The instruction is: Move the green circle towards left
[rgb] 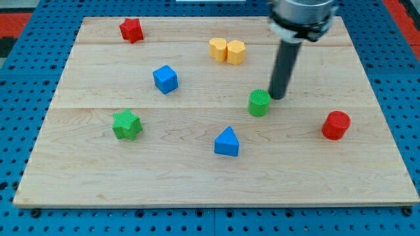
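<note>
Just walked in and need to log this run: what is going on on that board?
A robot arm with a dark rod is pushing blocks on a wooden board. My tip sits just at the view's right of the green circle, touching or nearly so, placed to push it toward the view's left. The green star, blue triangle and red cylinder lie apart, untouched.

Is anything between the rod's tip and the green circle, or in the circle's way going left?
Nothing separates my tip from the green circle; it sits at the circle's right edge. Directly left looks open: the blue cube lies higher, the blue triangle lower.
</note>
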Tool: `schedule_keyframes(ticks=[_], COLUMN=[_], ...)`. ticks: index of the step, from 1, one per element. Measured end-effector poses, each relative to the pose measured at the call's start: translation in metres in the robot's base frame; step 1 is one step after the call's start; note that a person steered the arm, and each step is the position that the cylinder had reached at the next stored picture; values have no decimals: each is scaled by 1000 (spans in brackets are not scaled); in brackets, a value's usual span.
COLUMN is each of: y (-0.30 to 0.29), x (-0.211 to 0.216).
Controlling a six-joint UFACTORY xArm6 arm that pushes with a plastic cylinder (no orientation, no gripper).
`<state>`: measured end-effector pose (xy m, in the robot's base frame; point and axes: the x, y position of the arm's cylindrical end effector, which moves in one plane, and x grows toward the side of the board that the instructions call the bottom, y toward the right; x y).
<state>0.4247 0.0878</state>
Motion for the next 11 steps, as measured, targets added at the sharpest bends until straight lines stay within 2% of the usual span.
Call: schedule_keyframes(ticks=[2,3,4,6,9,10,11], y=[3,-28,-47,-50,-122,-98,-140], x=[36,46,46,41,38,-4,-28])
